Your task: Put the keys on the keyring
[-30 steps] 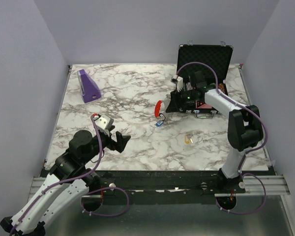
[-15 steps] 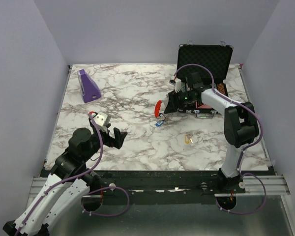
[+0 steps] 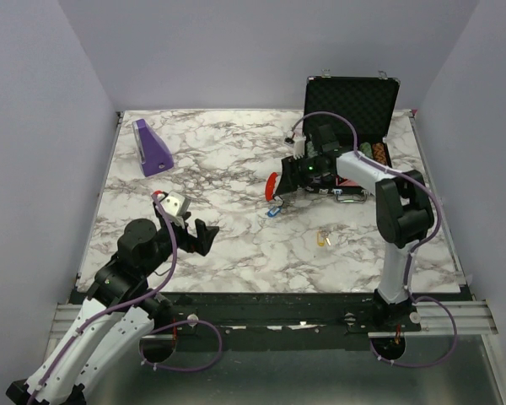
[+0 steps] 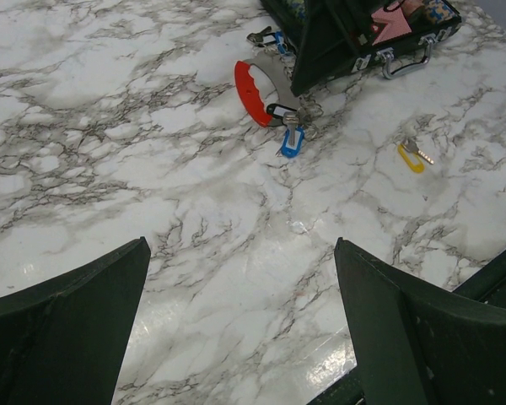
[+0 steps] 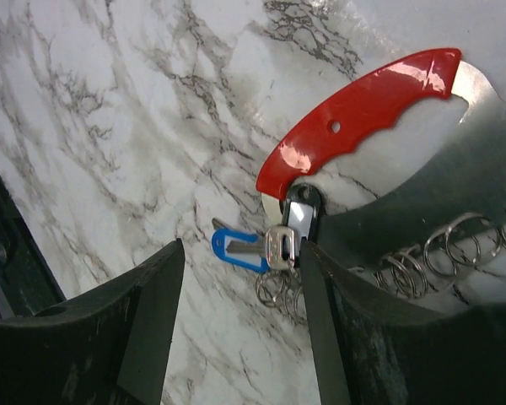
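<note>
Our right gripper (image 5: 240, 249) has come down a little by the front of the case (image 3: 351, 94) over the last second and now hangs with its fingers spread. A blue key (image 5: 236, 247) lies directly between the fingertips, so we judge a grasp is being lined up; nothing is pinched yet. Just past the fingertips sits the keyring (image 5: 354, 110), its red crescent touching a grey tag (image 5: 443, 190) and a chain of small rings (image 5: 426, 257) trailing under the right finger. Nothing on the table has shifted in that time.

On the near side of this hand, well apart, the yellow key (image 3: 323, 239) lies loose. Farther off, our left gripper (image 4: 240, 249) has shifted slightly and waits, fingers wide apart and empty, the keyring far ahead of it. A second blue key (image 4: 274, 38) lies beside the case.

We cannot tell whether the blue key between the fingers is already threaded on a ring or only resting against the bunch. From above, the right wrist covers the rings and part of the keyring.
</note>
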You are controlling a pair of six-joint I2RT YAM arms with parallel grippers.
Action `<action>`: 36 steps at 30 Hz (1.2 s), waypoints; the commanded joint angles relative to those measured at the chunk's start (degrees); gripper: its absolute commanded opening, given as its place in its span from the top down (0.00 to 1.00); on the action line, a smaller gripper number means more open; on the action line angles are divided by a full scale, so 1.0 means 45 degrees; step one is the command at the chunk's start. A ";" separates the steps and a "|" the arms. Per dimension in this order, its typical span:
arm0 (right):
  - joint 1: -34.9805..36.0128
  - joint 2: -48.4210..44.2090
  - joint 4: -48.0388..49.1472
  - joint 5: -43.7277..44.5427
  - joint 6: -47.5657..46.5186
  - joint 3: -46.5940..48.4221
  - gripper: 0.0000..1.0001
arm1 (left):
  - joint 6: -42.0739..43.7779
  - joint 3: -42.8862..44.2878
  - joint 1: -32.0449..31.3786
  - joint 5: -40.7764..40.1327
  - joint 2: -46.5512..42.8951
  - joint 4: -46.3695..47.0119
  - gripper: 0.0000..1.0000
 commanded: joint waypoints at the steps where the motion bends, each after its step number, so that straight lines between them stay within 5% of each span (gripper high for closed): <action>1: 0.0943 0.1038 0.0131 0.2517 0.2086 0.1355 0.34 | 0.0062 0.0122 0.0087 0.0230 0.0044 0.0255 0.01; 8: 0.1843 0.1900 -0.0395 0.5314 0.1996 0.2530 0.34 | 0.0062 0.0122 0.0126 0.0152 0.0005 0.0236 0.01; 13: 0.1804 0.1063 -0.2833 0.4223 -0.2157 0.3117 0.32 | 0.0082 0.0141 0.0165 0.0191 -0.0014 0.0255 0.01; 20: 0.0830 -0.0853 -0.3307 0.2836 -0.5700 0.0990 0.38 | 0.0082 0.0141 0.0223 0.0347 -0.0014 0.0294 0.01; 25: 0.0320 -0.0562 -0.3404 0.2580 -0.5860 0.0987 0.47 | 0.0062 0.0141 0.0262 0.0425 0.0064 0.0314 0.01; 29: 0.0261 -0.0190 -0.3016 0.3203 -0.5080 0.1085 0.64 | 0.0062 0.0103 0.0301 0.0386 0.0025 0.0294 0.01; 36: 0.0261 0.0218 -0.2291 0.4494 -0.4824 0.1221 0.65 | 0.0043 0.0122 0.0360 0.0600 0.0083 0.0392 0.01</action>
